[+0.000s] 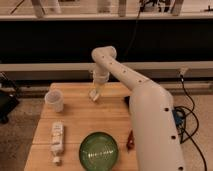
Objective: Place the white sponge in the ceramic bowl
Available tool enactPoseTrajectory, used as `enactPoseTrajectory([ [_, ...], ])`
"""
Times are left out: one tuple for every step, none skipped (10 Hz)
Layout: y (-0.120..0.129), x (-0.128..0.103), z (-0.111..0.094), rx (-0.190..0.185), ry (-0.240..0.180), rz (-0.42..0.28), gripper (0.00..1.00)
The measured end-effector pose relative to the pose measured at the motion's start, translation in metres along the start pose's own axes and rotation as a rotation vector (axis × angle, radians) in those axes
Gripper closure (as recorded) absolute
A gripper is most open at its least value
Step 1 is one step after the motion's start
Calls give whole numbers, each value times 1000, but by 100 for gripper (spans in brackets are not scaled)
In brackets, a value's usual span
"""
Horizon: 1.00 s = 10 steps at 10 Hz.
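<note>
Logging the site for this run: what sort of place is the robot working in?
Probably a lab or workshop, not a home: a bare wooden table by a dark wall, loose cables on the floor. The pincer hangs over the table's far side, beyond the ceramic bowl.

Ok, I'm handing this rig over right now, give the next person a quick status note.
Gripper: at the far middle of the wooden table, pointing down, with the white sponge at its tip.
Ceramic bowl: near edge of the table, nothing in it.
Translucent cup and white bottle sit to the left.
Done: arm reached the sponge.
Left: carry the sponge to the bowl and release it.
</note>
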Motion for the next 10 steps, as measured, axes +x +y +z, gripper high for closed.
enactPoseTrajectory([
  [12,-5,-10,11,-12,3,100],
  [23,-10,-20,22,-20,4,100],
  [34,-22,-27,29,-32,-1,100],
  [42,-30,-30,32,-39,-4,100],
  [51,-42,-33,32,-48,-8,100],
  [58,-52,-35,32,-55,-12,100],
  [67,-64,-38,32,-62,-17,100],
  [76,-78,-42,35,-68,-23,100],
  [84,-90,-47,38,-71,-26,100],
  [98,-106,-53,39,-74,-29,100],
])
